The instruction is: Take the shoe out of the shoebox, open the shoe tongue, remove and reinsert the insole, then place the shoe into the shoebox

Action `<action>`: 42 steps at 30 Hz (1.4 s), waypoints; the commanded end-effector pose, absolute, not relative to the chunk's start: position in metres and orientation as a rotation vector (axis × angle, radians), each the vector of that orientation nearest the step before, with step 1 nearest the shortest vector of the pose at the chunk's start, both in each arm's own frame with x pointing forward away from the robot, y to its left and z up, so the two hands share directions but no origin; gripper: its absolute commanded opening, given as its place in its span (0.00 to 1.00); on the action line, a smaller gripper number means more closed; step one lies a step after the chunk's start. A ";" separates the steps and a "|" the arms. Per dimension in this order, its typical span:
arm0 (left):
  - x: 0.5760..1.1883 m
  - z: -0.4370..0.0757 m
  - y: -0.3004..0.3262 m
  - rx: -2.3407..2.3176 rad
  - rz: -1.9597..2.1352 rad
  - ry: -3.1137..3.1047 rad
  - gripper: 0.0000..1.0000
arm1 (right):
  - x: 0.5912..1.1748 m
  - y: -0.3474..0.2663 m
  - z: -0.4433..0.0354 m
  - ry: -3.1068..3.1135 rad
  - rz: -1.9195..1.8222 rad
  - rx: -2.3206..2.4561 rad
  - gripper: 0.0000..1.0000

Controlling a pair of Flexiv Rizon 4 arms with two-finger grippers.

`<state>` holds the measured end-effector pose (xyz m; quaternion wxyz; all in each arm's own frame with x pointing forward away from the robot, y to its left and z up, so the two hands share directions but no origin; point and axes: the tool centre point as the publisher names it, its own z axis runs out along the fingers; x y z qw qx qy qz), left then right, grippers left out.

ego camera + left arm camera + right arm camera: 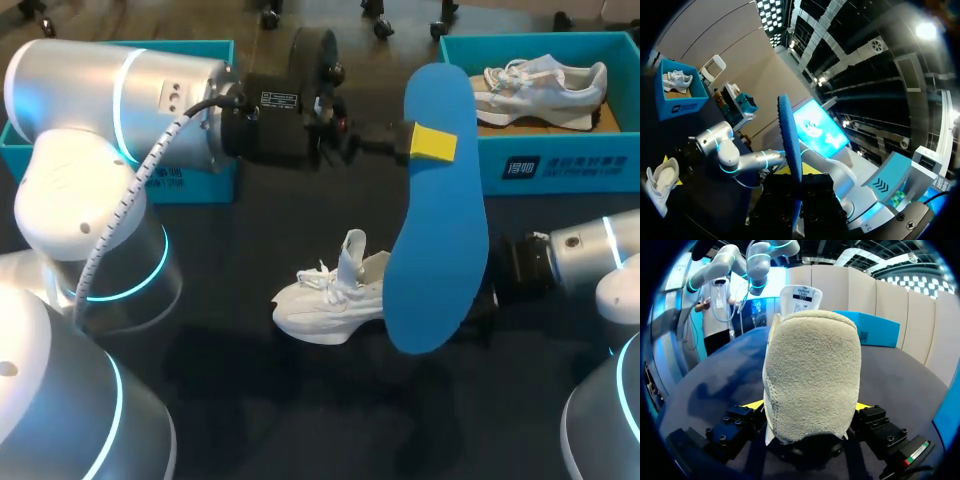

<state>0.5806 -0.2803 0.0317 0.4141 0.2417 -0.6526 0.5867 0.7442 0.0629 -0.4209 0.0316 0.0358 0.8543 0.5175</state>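
So, the shoe (330, 300) is out on the worktop (250, 400), heel pinched by my right tool (809, 407); my left tool (432, 143) pinches the blue insole (437, 230) aloft; reinserting and boxing remain

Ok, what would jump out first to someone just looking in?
The big blue insole, held up over the table in the left gripper. Partly hidden by it, the white shoe stands on the table, heel in the right gripper. A second shoe sits in the shoebox at the far right.
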 end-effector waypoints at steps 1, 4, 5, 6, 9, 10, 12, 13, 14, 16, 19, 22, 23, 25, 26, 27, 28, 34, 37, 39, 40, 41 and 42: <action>0.580 0.031 -0.281 0.608 1.476 -1.640 0.00 | 0.744 0.063 -0.421 2.631 1.594 0.114 1.00; 0.580 0.031 -0.281 0.608 1.476 -1.640 0.00 | 0.741 0.060 -0.419 2.649 1.563 0.121 1.00; 0.580 0.031 -0.281 0.608 1.476 -1.640 0.00 | 0.740 0.058 -0.418 2.655 1.547 0.131 1.00; 0.580 0.031 -0.281 0.608 1.476 -1.640 0.00 | 0.740 0.057 -0.417 2.656 1.541 0.133 1.00; 0.580 0.031 -0.281 0.608 1.476 -1.640 0.00 | 0.738 0.054 -0.414 2.667 1.512 0.140 1.00; 0.580 0.031 -0.281 0.608 1.476 -1.640 0.00 | 0.737 0.053 -0.412 2.668 1.507 0.138 1.00; 0.580 0.031 -0.281 0.608 1.476 -1.640 0.00 | 0.735 0.051 -0.408 2.675 1.488 0.139 1.00; 0.580 0.031 -0.281 0.608 1.476 -1.640 0.00 | 0.734 0.050 -0.406 2.675 1.485 0.140 1.00; 0.580 0.031 -0.281 0.608 1.476 -1.640 0.00 | 0.733 0.049 -0.404 2.678 1.471 0.141 1.00; 0.580 0.031 -0.281 0.608 1.476 -1.640 0.00 | 0.731 0.046 -0.399 2.681 1.457 0.140 1.00; 0.580 0.031 -0.281 0.608 1.476 -1.640 0.00 | 0.727 0.042 -0.390 2.662 1.462 0.136 1.00; 0.580 0.031 -0.281 0.608 1.476 -1.640 0.00 | 0.725 0.039 -0.383 2.687 1.428 0.150 1.00; 0.580 0.031 -0.281 0.608 1.476 -1.640 0.00 | 0.725 0.038 -0.380 2.702 1.412 0.150 1.00; 0.580 0.031 -0.281 0.608 1.476 -1.640 0.00 | 0.726 0.038 -0.374 2.731 1.367 0.131 1.00; 0.580 0.031 -0.281 0.608 1.476 -1.640 0.00 | 0.726 0.038 -0.371 2.724 1.354 0.126 1.00; 0.580 0.031 -0.281 0.608 1.476 -1.640 0.00 | 0.726 0.037 -0.368 2.728 1.346 0.110 1.00; 0.580 0.031 -0.281 0.608 1.476 -1.640 0.00 | 0.726 0.037 -0.366 2.734 1.332 0.111 1.00; 0.580 0.031 -0.281 0.608 1.476 -1.640 0.00 | 0.724 0.038 -0.352 2.794 1.220 0.142 1.00; 0.580 0.031 -0.281 0.608 1.476 -1.640 0.00 | 0.723 0.038 -0.347 2.791 1.198 0.138 1.00; 0.580 0.031 -0.281 0.608 1.476 -1.640 0.00 | 0.722 0.039 -0.341 2.801 1.157 0.129 1.00; 0.580 0.031 -0.281 0.608 1.476 -1.640 0.00 | 0.722 0.039 -0.340 2.803 1.150 0.129 1.00; 0.580 0.031 -0.281 0.608 1.476 -1.640 0.00 | 0.722 0.039 -0.336 2.820 1.102 0.131 1.00; 0.580 0.031 -0.281 0.608 1.476 -1.640 0.00 | 0.722 0.039 -0.335 2.833 1.075 0.130 1.00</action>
